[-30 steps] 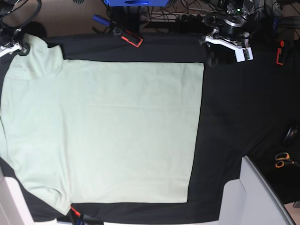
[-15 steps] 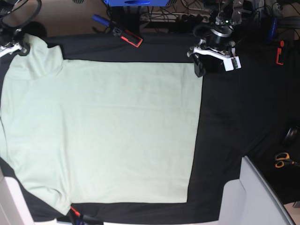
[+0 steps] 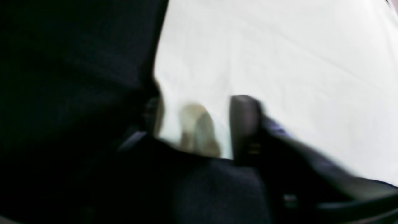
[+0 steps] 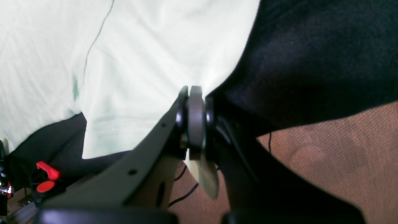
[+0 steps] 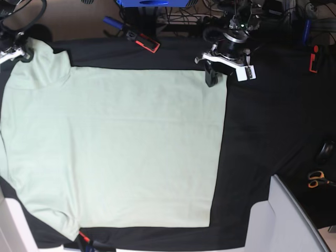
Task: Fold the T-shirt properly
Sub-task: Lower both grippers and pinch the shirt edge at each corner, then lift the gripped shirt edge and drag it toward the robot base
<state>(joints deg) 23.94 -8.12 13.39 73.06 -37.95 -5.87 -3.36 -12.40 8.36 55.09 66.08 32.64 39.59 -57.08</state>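
The pale mint-green T-shirt (image 5: pixel 121 147) lies spread flat on the black table cloth (image 5: pixel 262 131). My left gripper (image 5: pixel 219 79) hovers at the shirt's far right hem corner. In the blurred left wrist view its fingers (image 3: pixel 245 124) stand apart over the shirt's edge (image 3: pixel 279 62), so the gripper (image 3: pixel 199 124) is open. My right gripper (image 5: pixel 20 52) is at the far left, at the sleeve. In the right wrist view it (image 4: pixel 192 118) is shut, pinching the edge of the shirt (image 4: pixel 140 62).
A red-and-black tool (image 5: pixel 147 42), a blue pen (image 5: pixel 111 22) and a blue box (image 5: pixel 149 2) lie along the far edge. A red clip (image 5: pixel 313 59) and scissors (image 5: pixel 316 179) are at the right. A grey-white bin (image 5: pixel 286 220) stands at the near right corner.
My left gripper has moved left along the far edge, from over the black cloth to the shirt's far right corner. The right gripper and the shirt have not moved.
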